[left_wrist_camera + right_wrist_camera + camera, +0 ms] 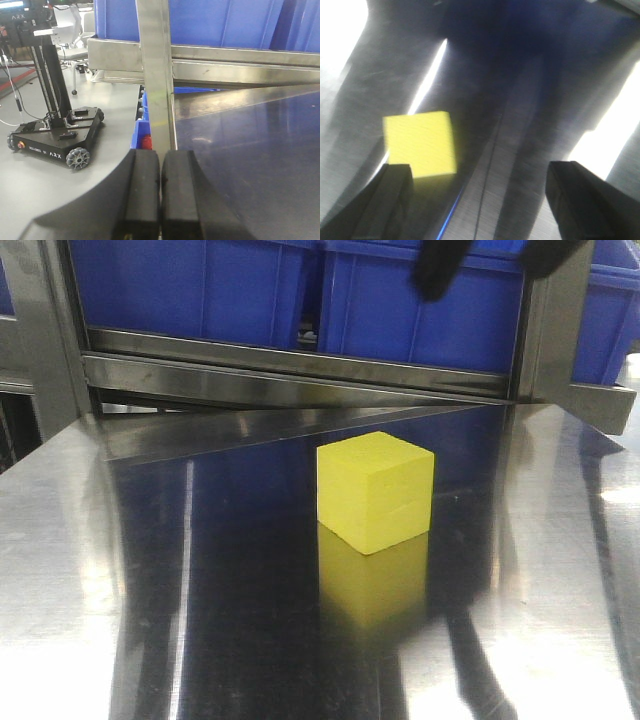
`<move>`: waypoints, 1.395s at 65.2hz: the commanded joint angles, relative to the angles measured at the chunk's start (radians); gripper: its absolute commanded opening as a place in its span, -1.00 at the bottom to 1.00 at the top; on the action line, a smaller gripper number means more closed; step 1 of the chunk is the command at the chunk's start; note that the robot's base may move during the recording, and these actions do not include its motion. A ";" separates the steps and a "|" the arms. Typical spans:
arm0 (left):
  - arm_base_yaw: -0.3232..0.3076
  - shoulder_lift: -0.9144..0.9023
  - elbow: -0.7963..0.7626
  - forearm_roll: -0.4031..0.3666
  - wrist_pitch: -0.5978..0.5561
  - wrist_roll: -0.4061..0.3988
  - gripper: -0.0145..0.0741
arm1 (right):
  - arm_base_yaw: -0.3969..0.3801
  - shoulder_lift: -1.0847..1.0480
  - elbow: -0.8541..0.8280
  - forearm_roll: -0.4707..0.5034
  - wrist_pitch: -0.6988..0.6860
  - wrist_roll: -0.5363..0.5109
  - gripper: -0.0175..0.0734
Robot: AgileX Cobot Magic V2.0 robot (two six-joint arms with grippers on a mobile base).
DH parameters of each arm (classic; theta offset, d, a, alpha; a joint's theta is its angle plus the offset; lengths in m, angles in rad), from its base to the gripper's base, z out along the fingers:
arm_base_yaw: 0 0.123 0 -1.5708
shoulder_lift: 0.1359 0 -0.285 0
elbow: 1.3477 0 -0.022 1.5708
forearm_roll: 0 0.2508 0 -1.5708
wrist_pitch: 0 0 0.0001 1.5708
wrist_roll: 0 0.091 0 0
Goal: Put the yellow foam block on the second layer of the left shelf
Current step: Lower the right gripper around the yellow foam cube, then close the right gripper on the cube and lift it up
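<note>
Your right jaws are gaping off-centre above the block (420, 144), risking nudging it; left jaws are resting closed.

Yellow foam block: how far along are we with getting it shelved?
Nothing done yet: the yellow foam block sits ungrasped on the steel surface. In hand: the right tool hangs open above it, block near one finger, not centred. The left tool is shut, empty. Left: grasp, lift, shelve it.
</note>
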 commanded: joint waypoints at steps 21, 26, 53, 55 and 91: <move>-0.007 -0.015 0.026 0.001 -0.086 -0.004 -0.36 | 0.075 0.203 -0.075 0.055 -0.057 -0.040 0.73; -0.007 -0.015 0.026 0.001 -0.086 -0.004 -0.36 | 0.075 0.223 -0.075 0.055 -0.068 -0.040 0.73; -0.007 -0.015 0.026 0.001 -0.086 -0.004 -0.36 | 0.060 0.321 -0.073 0.057 -0.130 -0.040 0.73; -0.007 -0.015 0.026 0.001 -0.086 -0.004 -0.36 | 0.057 0.325 -0.071 0.057 -0.130 -0.040 0.73; -0.007 -0.015 0.026 0.001 -0.086 -0.004 -0.36 | 0.043 0.303 -0.071 0.054 -0.133 -0.040 0.07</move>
